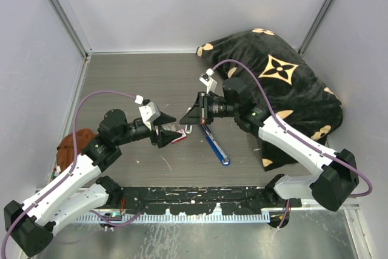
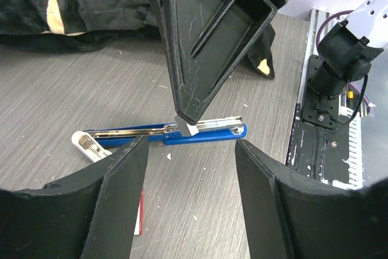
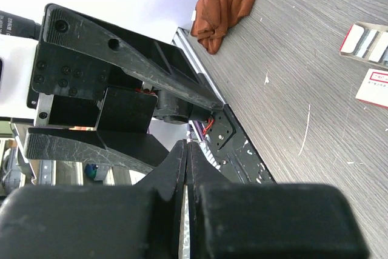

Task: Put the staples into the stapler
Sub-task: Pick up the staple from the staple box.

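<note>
Left wrist view: right gripper [image 2: 183,119] clenched on silvery sliver, likely staples [image 2: 188,128], above open stapler [image 2: 212,132]; hand it over to left gripper next; left gripper [image 2: 191,144] spread, empty.

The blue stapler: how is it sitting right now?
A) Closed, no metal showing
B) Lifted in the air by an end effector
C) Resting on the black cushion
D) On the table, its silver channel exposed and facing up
D: the stapler lies on the grey table, and the silver channel along its length is uncovered.
</note>
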Available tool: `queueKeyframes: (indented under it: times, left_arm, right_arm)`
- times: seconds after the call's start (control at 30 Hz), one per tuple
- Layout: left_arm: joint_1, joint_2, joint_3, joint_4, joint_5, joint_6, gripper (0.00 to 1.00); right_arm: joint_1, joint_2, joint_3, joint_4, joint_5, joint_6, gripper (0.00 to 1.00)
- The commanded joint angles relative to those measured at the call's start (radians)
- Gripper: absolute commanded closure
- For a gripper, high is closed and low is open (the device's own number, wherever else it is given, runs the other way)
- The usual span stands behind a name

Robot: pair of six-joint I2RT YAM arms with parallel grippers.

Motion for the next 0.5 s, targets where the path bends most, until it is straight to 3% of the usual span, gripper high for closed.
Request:
queueKeyframes:
  times: [0.0,0.2,0.47]
  left_arm:
    - [-0.005,0.004,0.049,0.083,0.033,-0.053,0.40]
    - [-0.005,-0.008,0.083,-0.012,0.070,-0.184,0.33]
    - [0.007,-0.047,0.092,-0.038,0.101,-0.517,0.25]
  right_arm:
    - [0.009,-0.039,-0.001,0.077,-0.043,-0.006,0.99]
    - [0.009,-0.077,-0.045,0.152,-0.058,-0.050,0.99]
    - [0.008,-0.118,-0.112,0.258,-0.098,-0.110,0.99]
